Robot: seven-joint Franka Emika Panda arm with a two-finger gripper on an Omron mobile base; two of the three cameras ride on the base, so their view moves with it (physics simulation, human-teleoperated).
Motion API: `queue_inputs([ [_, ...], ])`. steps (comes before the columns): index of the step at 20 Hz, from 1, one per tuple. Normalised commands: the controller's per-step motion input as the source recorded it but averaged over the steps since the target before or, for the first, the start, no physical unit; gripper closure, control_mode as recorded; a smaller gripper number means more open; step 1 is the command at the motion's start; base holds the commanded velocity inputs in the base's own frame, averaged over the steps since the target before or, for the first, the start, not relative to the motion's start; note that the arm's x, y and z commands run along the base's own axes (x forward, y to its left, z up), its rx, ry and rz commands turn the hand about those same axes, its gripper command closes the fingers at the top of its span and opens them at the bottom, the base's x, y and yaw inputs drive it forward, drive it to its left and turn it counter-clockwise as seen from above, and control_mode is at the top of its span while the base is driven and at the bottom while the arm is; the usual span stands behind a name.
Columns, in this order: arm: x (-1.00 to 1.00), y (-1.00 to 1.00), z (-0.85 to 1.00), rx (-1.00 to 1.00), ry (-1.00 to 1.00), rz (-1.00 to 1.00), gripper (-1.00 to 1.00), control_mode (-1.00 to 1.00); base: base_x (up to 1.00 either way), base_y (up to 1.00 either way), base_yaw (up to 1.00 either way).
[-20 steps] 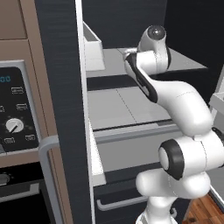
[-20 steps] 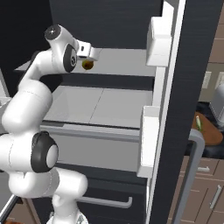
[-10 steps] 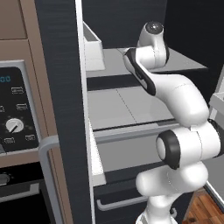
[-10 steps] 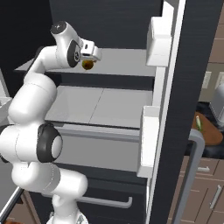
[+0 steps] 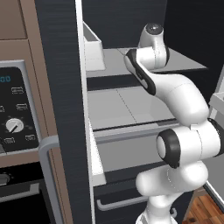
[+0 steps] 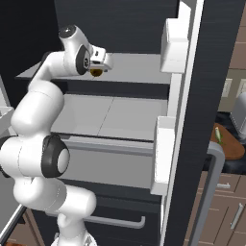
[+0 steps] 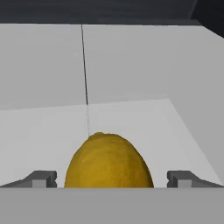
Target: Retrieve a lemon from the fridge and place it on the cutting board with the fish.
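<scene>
Lemon (image 7: 108,161): yellow, dimpled skin, lying on the pale grey fridge shelf; in the hand view it sits centred between the two finger tips, its lower part cut off at the bottom of that view. In the right base view it shows as a small dark-yellow lump (image 6: 96,72) just under the hand.

Gripper (image 7: 111,179): jaws spread wide, one grey finger tip (image 7: 40,178) to each side of the lemon with a clear gap on both sides; nothing is held. From the right base view the gripper (image 6: 101,65) hangs right at the fruit, though the fingers are too small there to tell whether they touch it.

Shelf (image 6: 139,74): upper grey shelf inside the open fridge, with a thin dark seam running away from the lemon in the hand view.

Fridge (image 5: 61,109): dark charcoal, doors open; a lower grey shelf and a drawer front with a bar handle lie beneath the upper shelf. White door bins (image 6: 174,45) hang on the inner side of the door.

Arm (image 5: 175,94): white, reaching up from the base and into the upper shelf level.

Cutting board (image 6: 230,146): reddish-brown, on the counter to the right beyond the fridge door, well apart from the lemon.

Fish (image 6: 218,135): a slender greenish shape on the board.

Oven panel (image 5: 15,116): dial and buttons, left of the fridge.
</scene>
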Motion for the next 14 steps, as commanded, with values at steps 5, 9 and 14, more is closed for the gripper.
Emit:
queue_inputs([
  [5,0.01,0.0,-0.16,0.0,0.03,0.0,-1.0,-1.0,0.0,0.0,0.0],
  [9,0.08,0.0,0.0,0.0,0.0,0.0,-1.0,-1.0,0.0,0.0,0.0],
  [14,0.07,0.0,0.0,0.0,0.0,0.0,1.0,-1.0,0.0,0.0,0.0],
])
